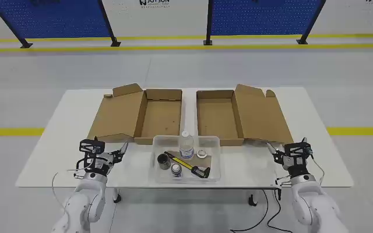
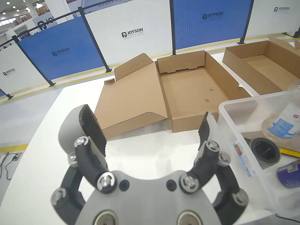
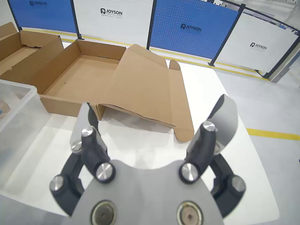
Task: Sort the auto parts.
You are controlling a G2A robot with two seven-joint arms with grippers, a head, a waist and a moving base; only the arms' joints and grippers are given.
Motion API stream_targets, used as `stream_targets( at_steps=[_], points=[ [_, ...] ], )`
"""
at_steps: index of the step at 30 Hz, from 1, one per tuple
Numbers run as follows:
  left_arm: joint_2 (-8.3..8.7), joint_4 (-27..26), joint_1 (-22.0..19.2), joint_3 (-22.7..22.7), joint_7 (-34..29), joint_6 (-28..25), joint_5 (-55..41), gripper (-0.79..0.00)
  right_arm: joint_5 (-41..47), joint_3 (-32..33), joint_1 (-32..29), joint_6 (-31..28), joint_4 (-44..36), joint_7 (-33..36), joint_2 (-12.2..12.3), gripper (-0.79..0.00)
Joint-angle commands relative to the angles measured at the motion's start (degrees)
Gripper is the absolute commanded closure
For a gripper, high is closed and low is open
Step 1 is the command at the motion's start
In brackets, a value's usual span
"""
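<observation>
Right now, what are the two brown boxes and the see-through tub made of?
The left box and the right box look like cardboard. They are matte brown, with folded flaps and creased edges. The tub is probably clear plastic, smooth and a little shiny, and you can see straight through its wall.

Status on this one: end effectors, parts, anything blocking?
Left end effector open, right end effector open, both empty. Parts all in clear bin, none in the cardboard boxes. Nothing blocking.
</observation>
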Motion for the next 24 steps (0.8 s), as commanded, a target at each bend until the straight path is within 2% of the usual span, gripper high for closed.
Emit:
stream_targets(
  at_steps=[1,20,24],
  points=[
    [0.00,0.00,0.00,0.00,0.00,0.00,0.00,-0.784,0.00,0.00,0.00,0.00,0.00,0.00,0.00,-0.785],
    [-0.01,0.02,-0.15,-0.11,0.07,0.08,0.01,-0.785,0.00,0.00,0.00,0.00,0.00,0.00,0.00,-0.785],
    [-0.09,0.46,-2.47,0.04,-0.07,-0.52,0.17,-0.785,0.00,0.00,0.00,0.00,0.00,0.00,0.00,-0.785]
  ],
)
